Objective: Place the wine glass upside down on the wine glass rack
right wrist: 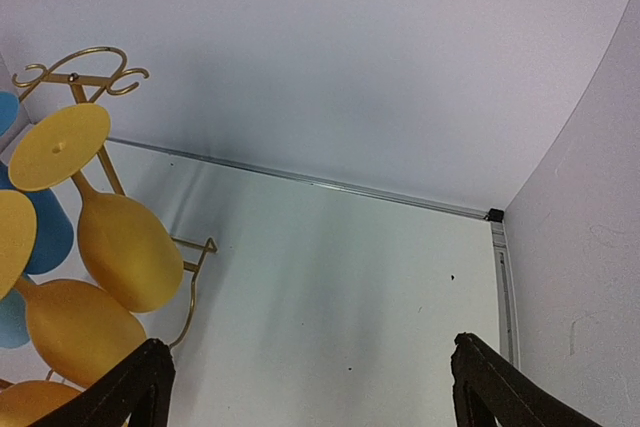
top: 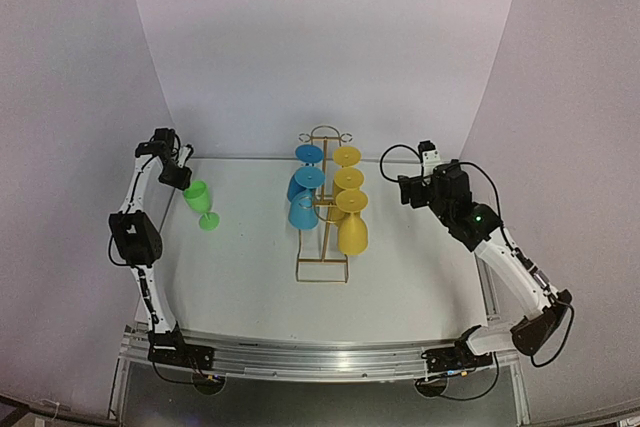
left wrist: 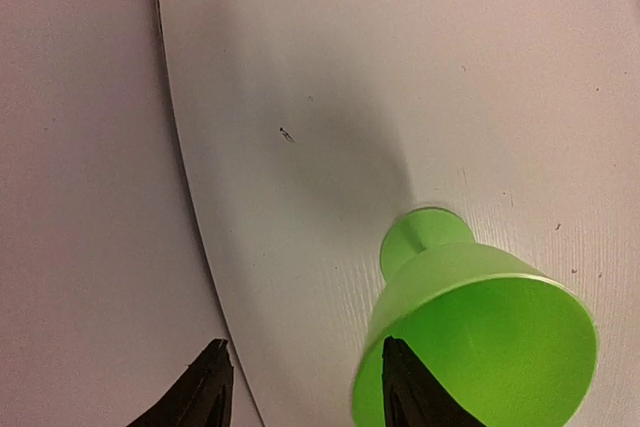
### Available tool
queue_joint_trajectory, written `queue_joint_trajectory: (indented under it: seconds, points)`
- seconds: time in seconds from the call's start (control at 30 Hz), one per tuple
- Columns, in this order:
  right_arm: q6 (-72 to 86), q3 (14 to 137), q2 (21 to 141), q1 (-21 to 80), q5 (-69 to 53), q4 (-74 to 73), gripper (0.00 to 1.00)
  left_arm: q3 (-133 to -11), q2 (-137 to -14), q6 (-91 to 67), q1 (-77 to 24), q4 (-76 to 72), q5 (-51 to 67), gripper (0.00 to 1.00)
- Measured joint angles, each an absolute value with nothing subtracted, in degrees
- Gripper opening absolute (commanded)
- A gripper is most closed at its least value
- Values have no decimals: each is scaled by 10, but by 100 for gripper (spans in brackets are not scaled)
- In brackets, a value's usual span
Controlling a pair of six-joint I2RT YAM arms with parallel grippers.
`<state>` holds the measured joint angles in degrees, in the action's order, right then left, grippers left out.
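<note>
The green wine glass [top: 199,201] stands foot down on the left of the table, its bowl leaning a little toward my left gripper [top: 182,177]. Seen from the left wrist, one fingertip [left wrist: 400,372] sits inside the mouth of the green wine glass [left wrist: 480,337], while the other finger is well off to the left. My left gripper [left wrist: 302,343] is open, with only the near rim between its jaws. The gold wire wine glass rack [top: 322,265] stands mid-table. Right of it my right gripper [top: 408,190] hangs open on nothing, its jaws [right wrist: 308,342] wide apart over bare table.
Two blue glasses [top: 303,209] and three yellow glasses [top: 351,230] hang upside down on the rack. The yellow glasses [right wrist: 125,247] and the rack's arched top [right wrist: 75,72] fill the left of the right wrist view. White walls enclose the table on three sides.
</note>
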<state>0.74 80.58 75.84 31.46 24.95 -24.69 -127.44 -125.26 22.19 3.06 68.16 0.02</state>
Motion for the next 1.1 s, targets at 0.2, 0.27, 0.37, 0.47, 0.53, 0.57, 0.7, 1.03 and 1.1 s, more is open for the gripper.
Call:
queue_joint_trajectory:
  seconds: [0.2, 0.27, 0.37, 0.47, 0.53, 0.57, 0.7, 1.03, 1.1]
  points:
    - [10, 806, 755, 315, 249, -250, 91, -1269, -1259, 210, 30, 696, 20, 5]
    - [10, 806, 755, 315, 248, -250, 91, -1264, -1259, 208, 30, 696, 26, 0]
    - [11, 806, 755, 315, 246, -250, 91, -1261, -1258, 205, 30, 696, 37, 0]
    - [11, 806, 755, 315, 245, -251, 91, -1254, -1253, 206, 29, 694, 44, 0]
    - [13, 806, 755, 315, 244, -251, 92, -1242, -1245, 208, 28, 691, 46, 0]
    - [14, 806, 755, 315, 243, -251, 92, -1236, -1241, 210, 27, 690, 47, 0]
    - [32, 810, 755, 315, 236, -254, 94, -1175, -1185, 226, 17, 646, 47, 0]
    - [136, 974, 814, 318, 170, -282, 95, -742, -712, 450, -155, 100, 47, 0]
    - [156, 1014, 834, 325, 154, -284, 94, -703, -667, 503, -187, -8, 49, 0]
